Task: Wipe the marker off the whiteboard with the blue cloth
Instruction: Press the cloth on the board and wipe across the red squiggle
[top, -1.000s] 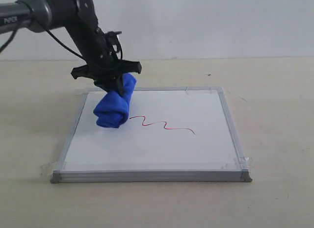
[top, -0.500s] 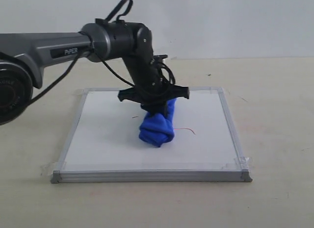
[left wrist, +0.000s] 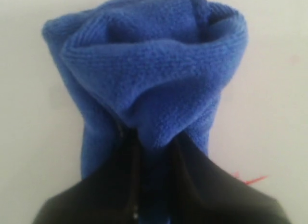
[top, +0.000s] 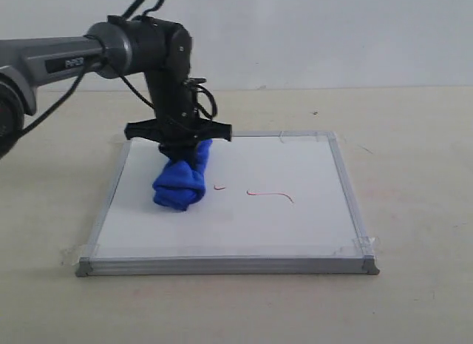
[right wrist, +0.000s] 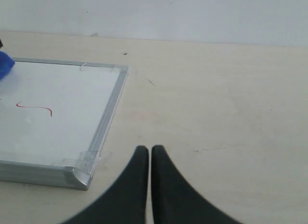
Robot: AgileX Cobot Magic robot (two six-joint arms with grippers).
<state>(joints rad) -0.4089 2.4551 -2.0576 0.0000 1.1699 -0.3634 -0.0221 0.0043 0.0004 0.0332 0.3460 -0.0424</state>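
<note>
Left claw (top: pixel 181 146) clamps the blue cloth (top: pixel 179 186) on end, pressing its tip to the whiteboard (top: pixel 295 229) beside the marker (top: pixel 270 194) for scrubbing — right claw (right wrist: pixel 150 156), tips together, sits idle.

Exterior view: one legible marking only — small white lettering on a dark band of the left arm's grey link (top: pixel 70 63) read "PiPER", the letters small and slightly soft. The marker (top: pixel 270 195) on the whiteboard (top: pixel 295 163) was red wavy strokes — no letters or digits. Neither wrist view carried any text.
</note>
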